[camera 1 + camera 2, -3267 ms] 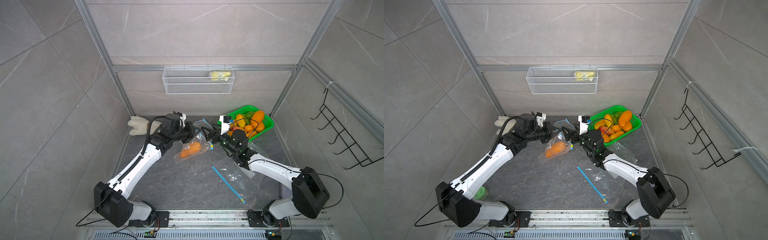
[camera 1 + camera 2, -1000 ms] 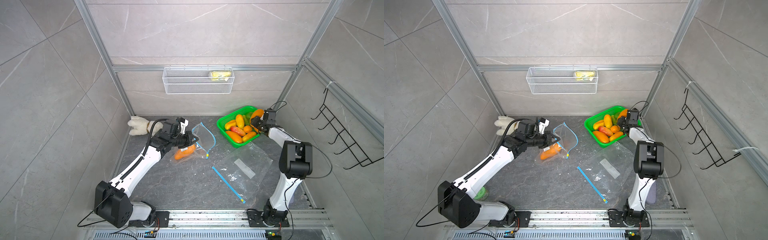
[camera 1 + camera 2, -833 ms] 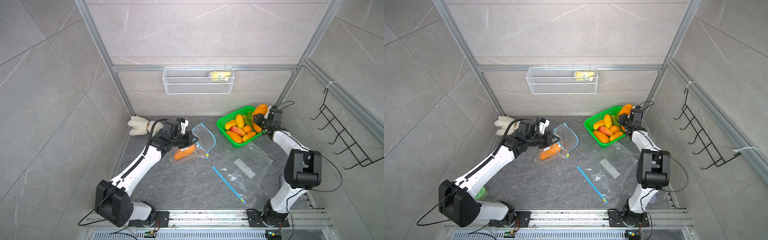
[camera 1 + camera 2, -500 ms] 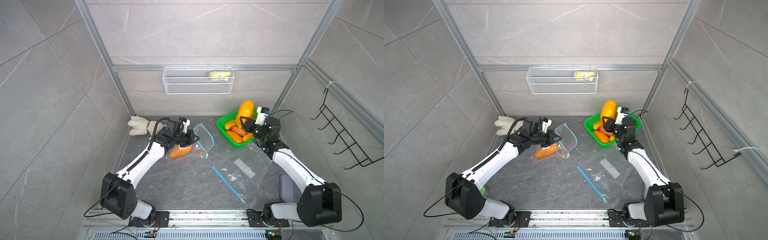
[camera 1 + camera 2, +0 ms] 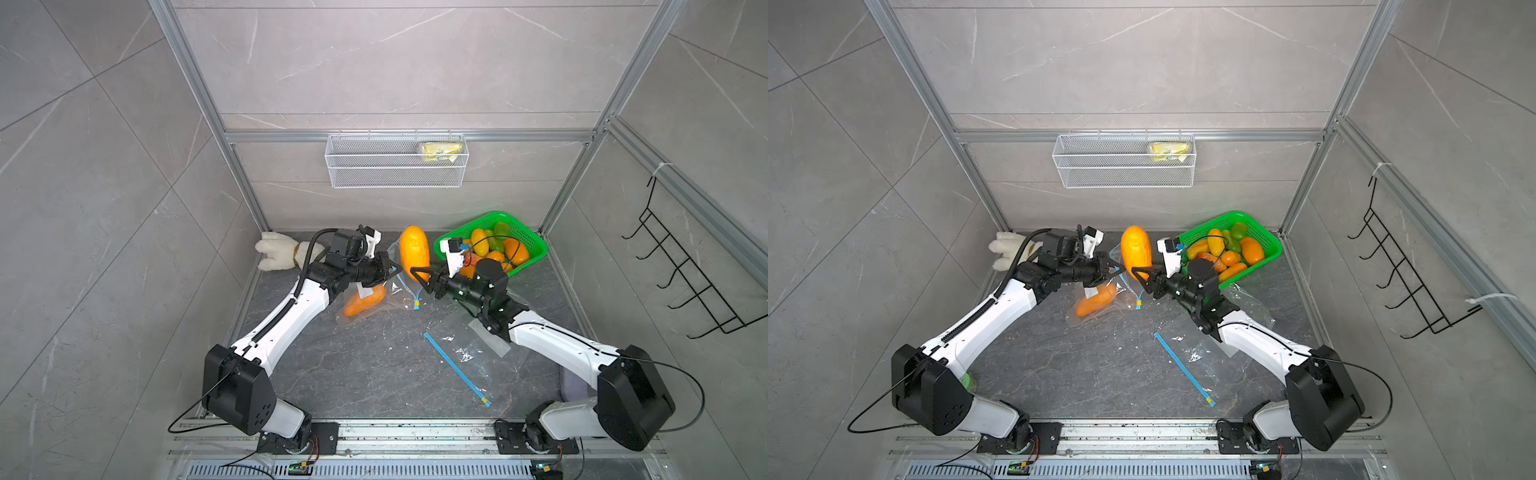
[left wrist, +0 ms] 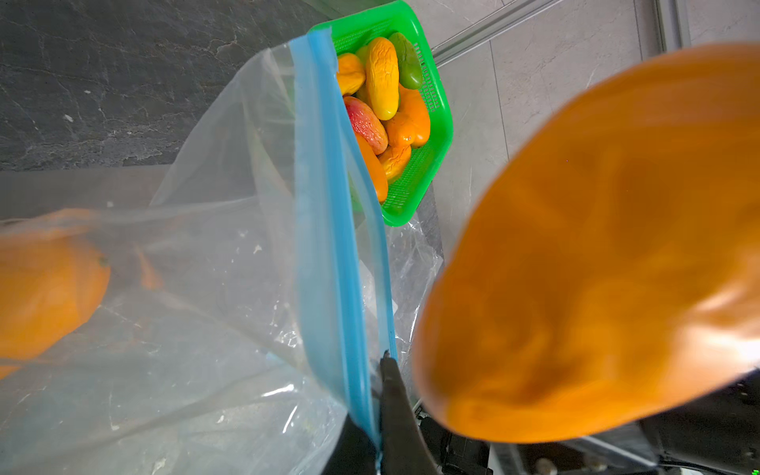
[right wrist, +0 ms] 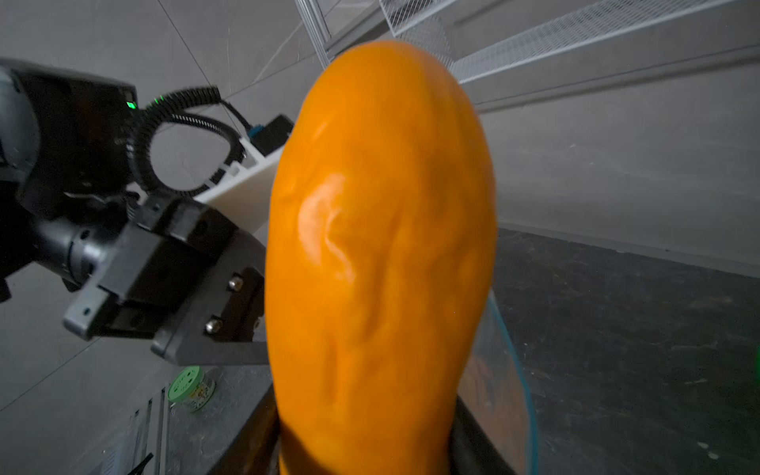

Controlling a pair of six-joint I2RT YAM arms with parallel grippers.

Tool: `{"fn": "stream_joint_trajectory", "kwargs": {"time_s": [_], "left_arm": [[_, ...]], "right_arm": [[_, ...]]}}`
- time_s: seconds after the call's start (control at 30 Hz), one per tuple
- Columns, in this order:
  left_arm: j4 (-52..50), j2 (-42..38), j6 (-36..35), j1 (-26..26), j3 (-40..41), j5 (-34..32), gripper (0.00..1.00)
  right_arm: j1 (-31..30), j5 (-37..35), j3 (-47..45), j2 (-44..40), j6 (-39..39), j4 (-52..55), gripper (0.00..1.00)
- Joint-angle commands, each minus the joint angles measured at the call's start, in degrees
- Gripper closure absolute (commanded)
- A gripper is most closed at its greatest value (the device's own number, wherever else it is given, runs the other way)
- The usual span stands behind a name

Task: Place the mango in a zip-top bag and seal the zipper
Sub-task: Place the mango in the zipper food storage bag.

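1. The right claw (image 5: 417,279) is partly open and clamped on the lower end of the large, smooth orange-yellow mango (image 5: 414,252), which stands upright above its fingers.
2. Facing it, the left claw (image 5: 392,270) is pinched together on the blue zipper rim of the clear plastic zip-top bag (image 6: 230,246).
3. Below the left claw, a smaller orange fruit (image 5: 363,301), probably another mango, lies blurred inside the bag.
4. In the right wrist view, the mango hides the right claw's fingertips.

Mangoes outside the basket: two. These are the raised mango (image 5: 414,253) at far centre and the bagged mango (image 5: 363,302) to its left.
Basket mangoes (image 5: 515,251): at least seven. They overlap, so an exact count cannot be made.
Zip-top bags: two, the left bag (image 5: 395,297) and the right bag (image 5: 469,361).
Green basket (image 5: 525,235), far right: one.
Wire shelf (image 5: 397,166): one, holding one yellow packet (image 5: 441,150).
Plush toy (image 5: 276,251): one.
Hook rack (image 5: 685,276): one.
Green-lidded jar (image 7: 191,388): one.
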State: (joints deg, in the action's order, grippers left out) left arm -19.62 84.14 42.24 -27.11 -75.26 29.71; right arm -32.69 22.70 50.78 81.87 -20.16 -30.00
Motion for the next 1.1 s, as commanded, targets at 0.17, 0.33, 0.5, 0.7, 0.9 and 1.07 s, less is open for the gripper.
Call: {"fn": "stream_joint_trajectory", "kwargs": {"time_s": [0.17,0.33,0.5,0.7,0.9,1.07], "left_arm": [[-0.1,-5.0,0.2,0.0,-1.3,2.0,0.94],[-0.9,-6.2,-0.1,0.2,-1.4,1.5,0.94],[-1.2,-6.8,0.0,0.3,-1.2,1.3,0.94],[-2.4,-7.1,-0.7,0.5,-1.5,0.6,0.94],[-2.4,-7.3,-0.7,0.8,-0.5,0.3,0.94],[-3.1,-7.6,-1.1,1.6,-0.1,0.4,0.95]], "right_arm": [[-1.9,-0.6,2.4,5.4,2.4,-1.9,0.89],[-2.0,-1.6,1.4,7.2,2.9,-2.0,0.89],[-2.0,-1.4,2.4,9.7,3.1,-1.3,0.86],[-2.0,1.2,3.7,10.9,4.4,-0.7,0.71],[-2.0,4.2,2.5,8.6,4.7,-3.0,0.75],[-2.0,2.2,4.6,3.3,13.2,10.9,0.80]]}}
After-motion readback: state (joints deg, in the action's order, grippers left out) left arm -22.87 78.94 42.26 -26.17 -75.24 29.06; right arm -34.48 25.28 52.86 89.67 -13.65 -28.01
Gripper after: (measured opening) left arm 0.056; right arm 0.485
